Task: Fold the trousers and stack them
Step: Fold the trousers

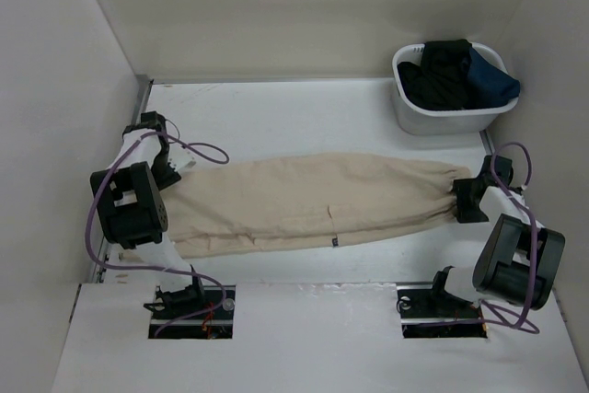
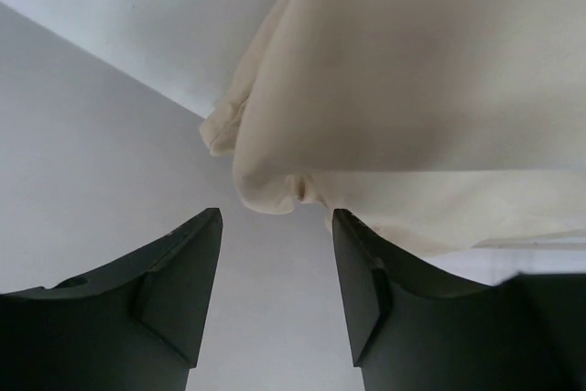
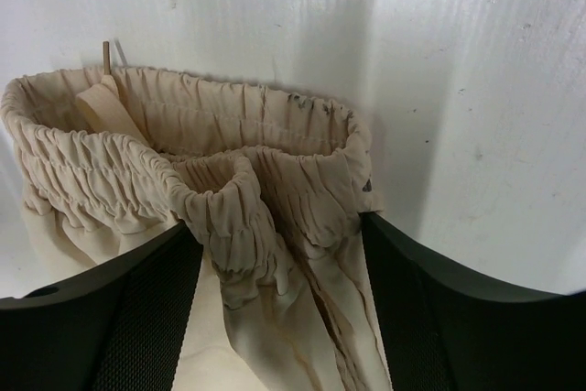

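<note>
- Nearest the overhead camera, the two arm bases sit at the near edge of the counter (image 1: 304,117).
- Left tool (image 2: 275,226): released. I see an open gap between its fingers, and the hem end of the trousers (image 1: 304,204) lies just beyond the tips, brushing the right-hand finger.
- Right tool (image 3: 279,254): released, fingers spread wide. A fold of the gathered waistband (image 3: 183,162) sits between them.
- The trousers lie flat and lengthwise across mid-counter, legs toward the left arm and waistband toward the right. A small dark tag (image 1: 335,242) shows on the near edge.
- Far right corner: a white basket (image 1: 442,119) holds black and navy garments (image 1: 456,75), well apart from the trousers.
</note>
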